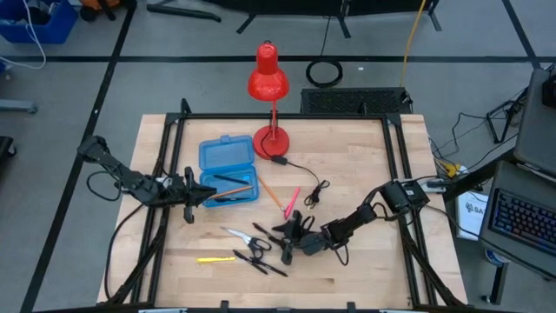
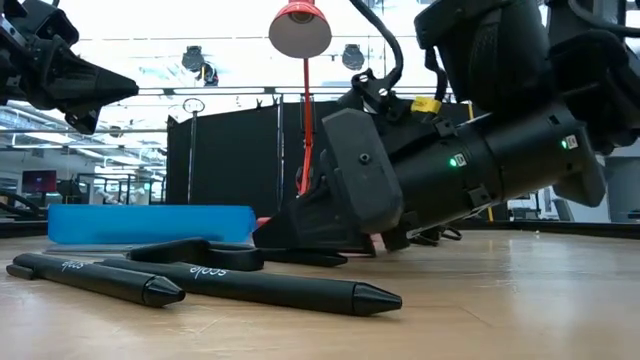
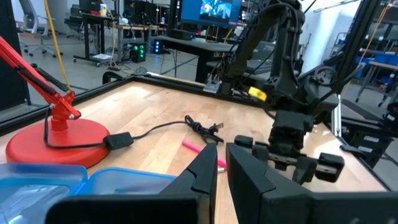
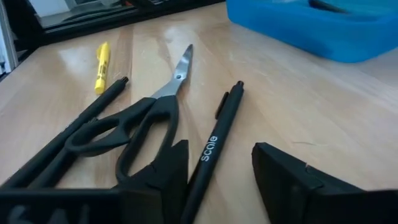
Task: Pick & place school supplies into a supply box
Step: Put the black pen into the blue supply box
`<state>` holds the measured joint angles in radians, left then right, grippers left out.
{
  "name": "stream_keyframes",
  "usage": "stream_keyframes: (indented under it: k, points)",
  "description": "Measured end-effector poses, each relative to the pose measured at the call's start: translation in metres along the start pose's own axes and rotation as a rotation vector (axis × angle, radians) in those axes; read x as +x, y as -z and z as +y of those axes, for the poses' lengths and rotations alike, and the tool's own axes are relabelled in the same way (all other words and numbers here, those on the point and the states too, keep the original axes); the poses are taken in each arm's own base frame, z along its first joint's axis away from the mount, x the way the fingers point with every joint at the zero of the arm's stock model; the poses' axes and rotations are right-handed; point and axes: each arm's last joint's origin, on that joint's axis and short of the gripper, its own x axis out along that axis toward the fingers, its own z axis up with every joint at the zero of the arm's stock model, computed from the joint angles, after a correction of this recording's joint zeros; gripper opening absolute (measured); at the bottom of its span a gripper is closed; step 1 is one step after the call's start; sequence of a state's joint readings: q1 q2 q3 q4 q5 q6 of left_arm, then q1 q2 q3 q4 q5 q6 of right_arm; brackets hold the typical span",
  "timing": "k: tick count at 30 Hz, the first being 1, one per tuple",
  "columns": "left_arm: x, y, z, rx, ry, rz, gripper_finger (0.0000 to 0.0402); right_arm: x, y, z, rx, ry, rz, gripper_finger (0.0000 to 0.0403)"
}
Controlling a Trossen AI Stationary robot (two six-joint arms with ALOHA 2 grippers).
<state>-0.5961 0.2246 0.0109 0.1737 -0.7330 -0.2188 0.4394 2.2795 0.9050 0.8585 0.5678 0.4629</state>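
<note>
The open blue supply box (image 1: 228,171) lies left of centre, with some supplies inside. An orange pencil (image 1: 271,196) and a pink stick (image 1: 291,198) lie to its right. Scissors (image 4: 140,121), black pens (image 2: 250,285) and a yellow marker (image 4: 101,59) lie near the front. My right gripper (image 4: 219,152) is low over the table and open, one finger on each side of a black pen (image 4: 217,134) that lies flat. My left gripper (image 3: 222,169) hovers level at the box's left end (image 1: 198,193), shut and empty. My right gripper straddles the black pen's near part (image 4: 208,155), coming slanting down from the table's right, fingers along the pen. The pen lies flat on the table close against one finger (image 4: 168,171). I cannot tell whether that finger touches it.
A red desk lamp (image 1: 269,87) stands at the back, and its black cord (image 1: 311,189) trails toward the centre. A black frame (image 1: 395,165) borders the table. Bare wood (image 1: 365,165) lies at the back right.
</note>
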Motion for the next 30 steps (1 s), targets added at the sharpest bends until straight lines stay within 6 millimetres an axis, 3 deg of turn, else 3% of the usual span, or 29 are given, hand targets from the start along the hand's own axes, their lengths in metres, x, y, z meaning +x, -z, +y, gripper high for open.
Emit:
stream_keyframes:
  k: [8, 17, 21, 25, 30]
  points:
    - [0.000, 0.001, 0.000, 0.000, -0.001, 0.004, 0.0037, 0.009, -0.005, 0.007, -0.126, 0.023, 0.079, 0.0117]
    - [0.000, 0.000, 0.000, -0.001, -0.001, 0.004, 0.0037, 0.013, -0.009, 0.000, -0.074, -0.007, 0.090, 0.0106]
    - [0.000, 0.000, 0.000, -0.001, -0.001, 0.004, 0.0037, 0.015, -0.010, -0.003, -0.070, -0.016, 0.102, 0.0077]
    - [0.000, 0.001, 0.000, -0.001, -0.001, 0.004, 0.0037, 0.016, -0.010, -0.004, -0.073, -0.017, 0.103, 0.0024]
    - [0.000, 0.000, 0.000, -0.002, -0.001, 0.004, 0.0037, 0.016, -0.010, -0.004, -0.054, 0.000, 0.095, 0.0021]
